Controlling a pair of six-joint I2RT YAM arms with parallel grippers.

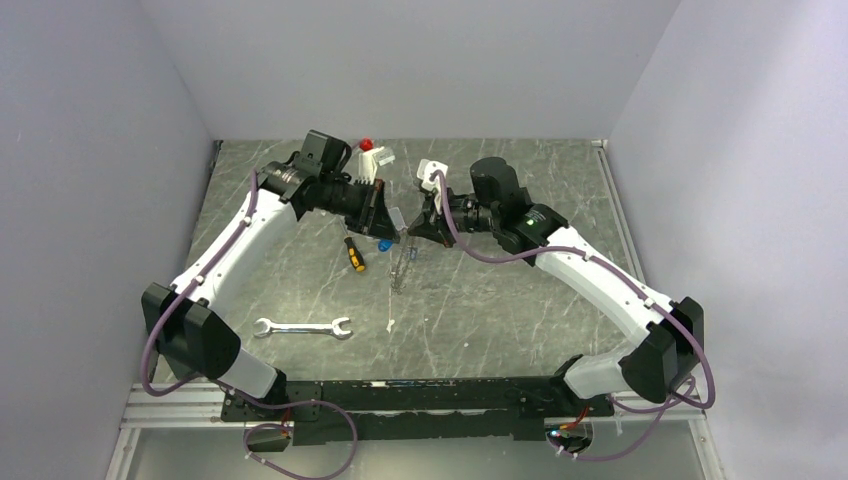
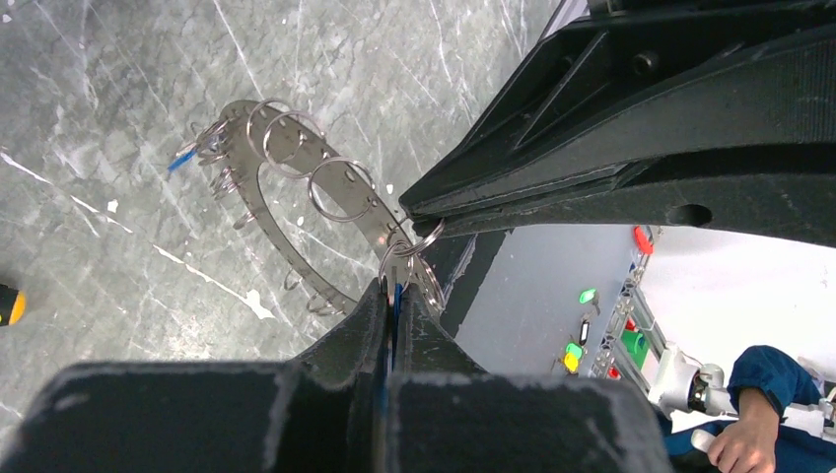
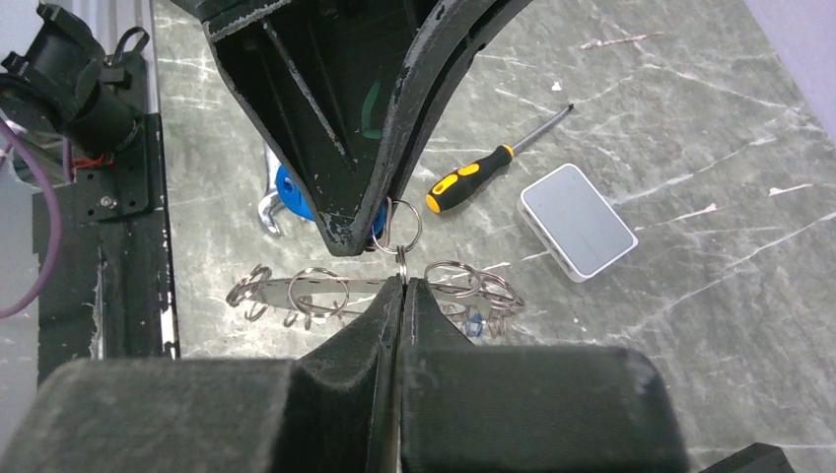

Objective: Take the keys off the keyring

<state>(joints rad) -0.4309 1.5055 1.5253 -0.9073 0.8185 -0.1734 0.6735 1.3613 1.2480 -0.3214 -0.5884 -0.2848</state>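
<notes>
R gripper [image 3: 402, 288], fingers pressed together, clamps the rim of the keyring [image 3: 296, 286], which is held betw. both arms over mid-table [image 3: 690, 128]. L gripper [image 2: 392, 294] pinches a blue key [image 3: 288, 197] joined to the ring by a small loop. Screwdriver [image 3: 471, 180] and white box [image 3: 577, 222] lie beyond, wrench [image 1: 302, 327] nearer the bases.

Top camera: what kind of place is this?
Likely a robot test booth in a lab: plain grey walls box in a marbled table, two robot arms are bolted at its edge, and a wrench lies there.
</notes>
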